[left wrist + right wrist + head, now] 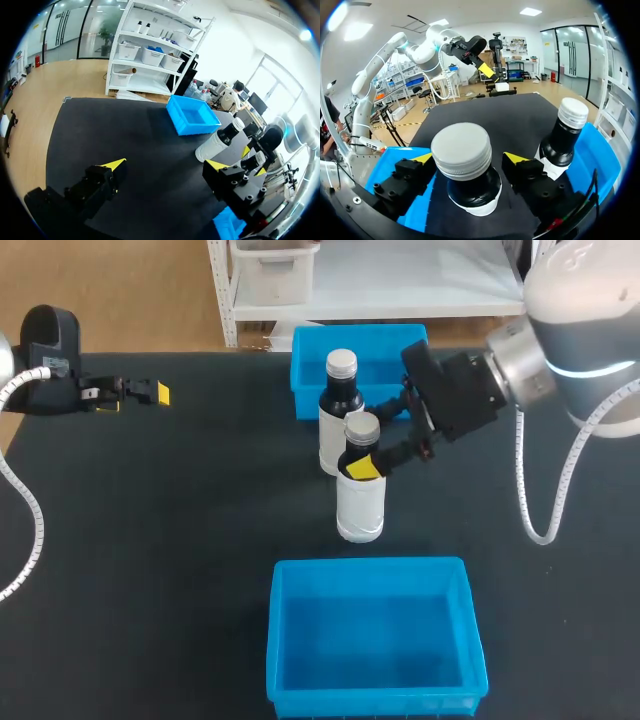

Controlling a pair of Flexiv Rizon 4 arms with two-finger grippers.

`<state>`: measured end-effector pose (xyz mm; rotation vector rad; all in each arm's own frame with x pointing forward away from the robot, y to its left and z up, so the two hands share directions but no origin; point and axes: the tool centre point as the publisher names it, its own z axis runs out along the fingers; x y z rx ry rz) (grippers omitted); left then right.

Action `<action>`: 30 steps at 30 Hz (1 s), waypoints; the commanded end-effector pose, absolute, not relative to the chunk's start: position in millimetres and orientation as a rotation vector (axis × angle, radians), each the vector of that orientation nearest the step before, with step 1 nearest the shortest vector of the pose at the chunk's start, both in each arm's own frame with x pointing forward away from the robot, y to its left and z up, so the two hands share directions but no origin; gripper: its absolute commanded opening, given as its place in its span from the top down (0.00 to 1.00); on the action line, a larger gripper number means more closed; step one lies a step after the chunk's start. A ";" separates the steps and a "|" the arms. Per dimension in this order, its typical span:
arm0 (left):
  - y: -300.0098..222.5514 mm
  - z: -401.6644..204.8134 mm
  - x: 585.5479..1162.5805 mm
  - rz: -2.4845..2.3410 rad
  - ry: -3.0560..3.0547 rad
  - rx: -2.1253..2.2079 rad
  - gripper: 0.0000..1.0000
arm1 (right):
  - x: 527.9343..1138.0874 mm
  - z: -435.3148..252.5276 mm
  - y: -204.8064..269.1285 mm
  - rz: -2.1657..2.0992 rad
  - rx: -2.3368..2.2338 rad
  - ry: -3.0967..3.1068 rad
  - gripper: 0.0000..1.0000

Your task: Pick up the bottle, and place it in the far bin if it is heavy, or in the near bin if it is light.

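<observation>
Two dark bottles with white labels and grey caps stand mid-table. The nearer bottle [360, 495] [462, 150] has my right gripper [370, 440] [468, 159] around its neck, one yellow-tipped finger on each side and a thin gap showing, so it is open. The farther bottle [340, 405] [565, 135] [217, 142] stands just behind it, beside the far blue bin [310, 370] [192, 115] [602, 160]. The near blue bin [375, 640] [385, 162] sits empty at the table's front. My left gripper [150, 393] [165, 165] hangs open and empty over the far left.
The black table [150, 540] is bare on its left half and at the right front. My right arm's white cable [530, 500] hangs in a loop at the right. The two bottles stand a little apart, close in front of the far bin.
</observation>
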<state>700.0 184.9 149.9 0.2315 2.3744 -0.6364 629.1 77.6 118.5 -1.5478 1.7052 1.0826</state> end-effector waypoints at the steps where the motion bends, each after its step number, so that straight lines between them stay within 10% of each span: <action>1: 184.9 149.9 700.0 -0.636 2.374 0.231 0.00 | 630.2 117.1 78.8 1.081 -1.545 1.706 0.29; 22: 184.9 149.9 700.0 -0.636 2.374 0.231 0.00 | 630.2 117.2 78.4 1.084 -1.546 1.701 0.58; 26: 184.9 149.9 700.0 -0.636 2.374 0.231 0.00 | 629.2 119.7 76.5 1.088 -1.547 1.691 1.00; 30: 184.9 149.9 700.0 -0.636 2.374 0.231 0.00 | 627.5 123.9 73.0 1.091 -1.551 1.678 1.00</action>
